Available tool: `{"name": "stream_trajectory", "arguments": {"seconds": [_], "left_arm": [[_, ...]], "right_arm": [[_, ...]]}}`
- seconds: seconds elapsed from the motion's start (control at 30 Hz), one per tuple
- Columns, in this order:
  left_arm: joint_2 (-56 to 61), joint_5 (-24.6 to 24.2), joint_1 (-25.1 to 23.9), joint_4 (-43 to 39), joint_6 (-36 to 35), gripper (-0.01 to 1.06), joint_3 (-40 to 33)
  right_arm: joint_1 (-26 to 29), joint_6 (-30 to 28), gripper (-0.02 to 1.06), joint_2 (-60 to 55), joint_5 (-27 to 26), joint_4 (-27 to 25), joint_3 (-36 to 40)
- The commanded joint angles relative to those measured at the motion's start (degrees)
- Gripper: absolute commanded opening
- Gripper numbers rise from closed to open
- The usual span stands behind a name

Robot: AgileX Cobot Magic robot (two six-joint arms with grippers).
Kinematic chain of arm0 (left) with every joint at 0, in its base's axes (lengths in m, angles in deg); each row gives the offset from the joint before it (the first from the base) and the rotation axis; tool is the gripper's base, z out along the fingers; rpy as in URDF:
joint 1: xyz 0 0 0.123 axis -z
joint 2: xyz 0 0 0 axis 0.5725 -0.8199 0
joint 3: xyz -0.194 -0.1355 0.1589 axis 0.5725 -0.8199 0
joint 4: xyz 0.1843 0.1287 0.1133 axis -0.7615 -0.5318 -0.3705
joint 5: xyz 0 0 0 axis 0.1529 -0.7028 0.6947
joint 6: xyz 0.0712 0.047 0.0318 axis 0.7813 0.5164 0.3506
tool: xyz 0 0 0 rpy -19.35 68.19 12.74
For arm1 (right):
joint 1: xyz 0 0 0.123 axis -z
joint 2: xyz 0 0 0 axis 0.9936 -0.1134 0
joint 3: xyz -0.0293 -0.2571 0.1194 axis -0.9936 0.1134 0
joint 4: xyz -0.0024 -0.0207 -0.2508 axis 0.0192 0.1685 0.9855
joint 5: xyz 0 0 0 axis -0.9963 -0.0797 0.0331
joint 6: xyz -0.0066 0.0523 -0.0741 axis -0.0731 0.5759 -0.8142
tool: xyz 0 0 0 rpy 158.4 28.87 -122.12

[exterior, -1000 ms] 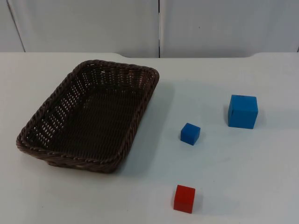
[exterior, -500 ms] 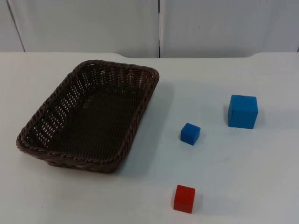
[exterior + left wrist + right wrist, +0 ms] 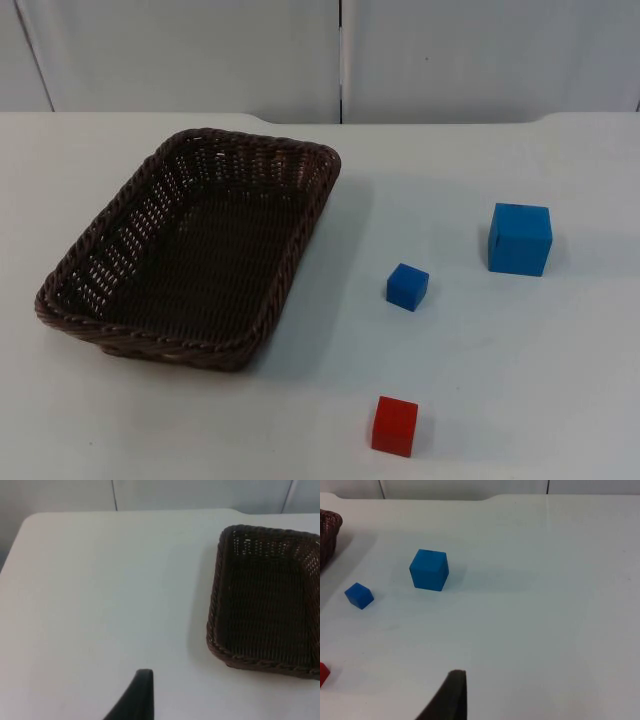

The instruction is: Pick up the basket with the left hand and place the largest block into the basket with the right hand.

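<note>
Plainly nothing grasped: basket (image 3: 190,250) sits empty at table left; large blue block (image 3: 520,238) far right, well apart. Left gripper (image 3: 132,700), right gripper (image 3: 447,697) wait above table; finger spread unclear.

The brown woven basket (image 3: 265,600) sits on the white table (image 3: 100,595), seemingly apart from the left pincer (image 3: 137,700).

One basket (image 3: 190,250) on the table (image 3: 500,380). Three blocks: 1 big blue block (image 3: 520,238), 1 small blue block (image 3: 407,287), 1 small red block (image 3: 395,426). That's 2 blue, 1 red.
</note>
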Motion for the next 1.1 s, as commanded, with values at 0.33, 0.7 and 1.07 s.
{"name": "stream_trajectory", "arguments": {"seconds": [0.33, 0.7, 1.07], "left_arm": [[-8.47, 4.04, 0.26, 1.43, 1.54, 1.05, 0.34], [-14.75, 7.17, 0.26, 1.43, 1.54, 1.05, 0.34], [-21.59, 12.13, 0.26, 2.2, 2.7, 1.05, 1.62]], "right_arm": [[0.36, -0.7, 1.05, 0.18, -0.15, 0.34, 0.03], [0.36, -0.7, 1.05, 0.18, -0.15, 0.34, 0.03], [0.36, -0.7, 1.05, 0.18, -0.15, 0.34, 0.03]]}}
